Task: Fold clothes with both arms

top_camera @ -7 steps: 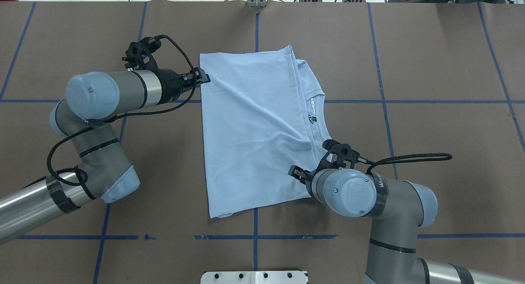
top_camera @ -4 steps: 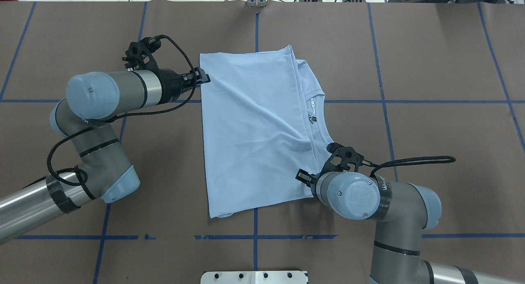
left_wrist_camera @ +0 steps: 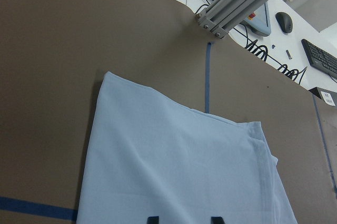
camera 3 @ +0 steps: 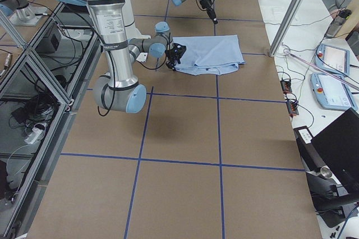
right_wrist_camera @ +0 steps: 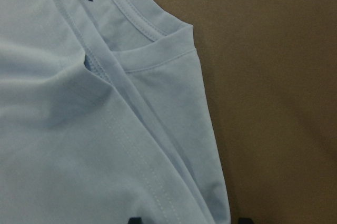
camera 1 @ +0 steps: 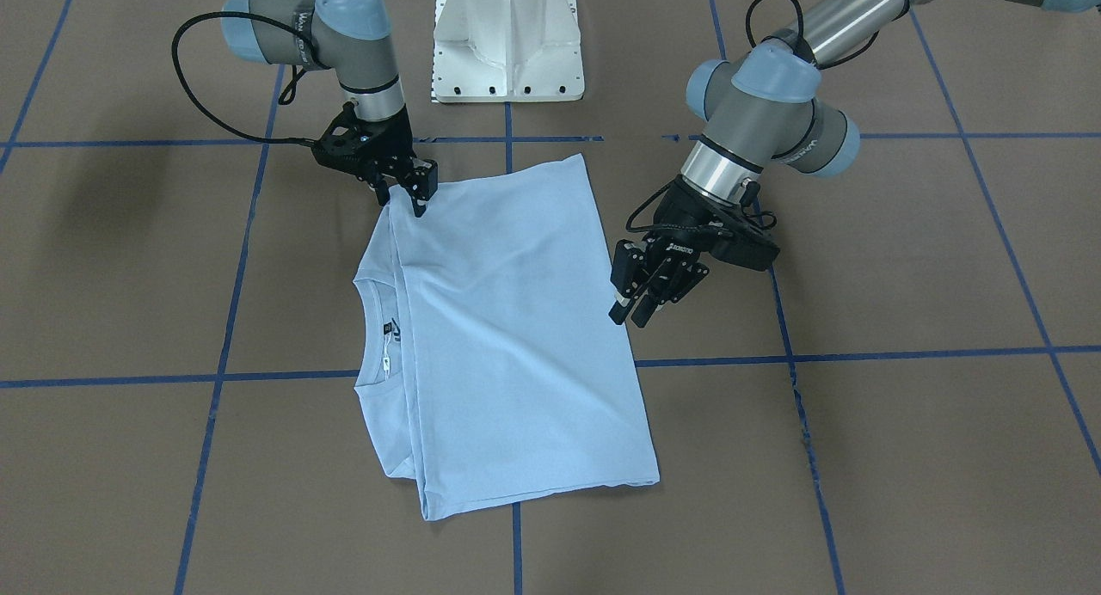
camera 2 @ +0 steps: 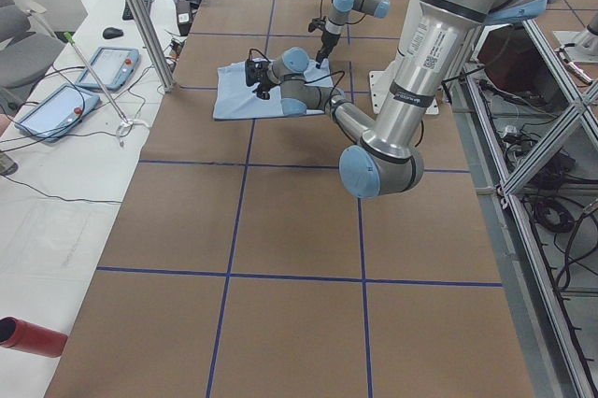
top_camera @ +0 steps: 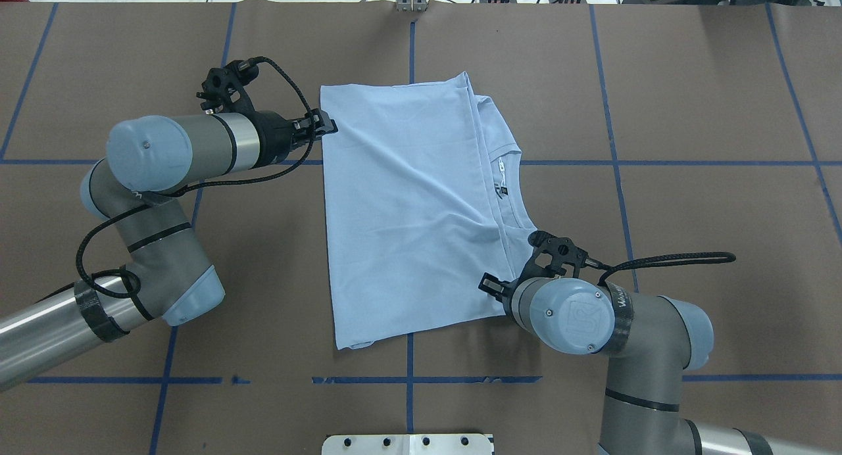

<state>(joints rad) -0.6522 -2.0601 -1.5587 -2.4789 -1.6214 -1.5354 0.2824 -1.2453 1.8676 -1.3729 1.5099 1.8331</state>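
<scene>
On the brown table [top_camera: 691,113], as seen from overhead, the light blue t-shirt [top_camera: 408,212] is laid flat in the middle. It is folded over, and its collar is turned to 3 o'clock. A dark neck label [top_camera: 503,191] is seen inside the collar. The left gripper [top_camera: 327,124] is held at the shirt's 10 o'clock corner, with its fingers spread apart. The right gripper [top_camera: 487,285] is held at the shirt's 4 o'clock edge. Its fingers are spread apart too, and nothing is pinched.

Brown table [top_camera: 723,80], blue tape grid [top_camera: 658,162]
</scene>
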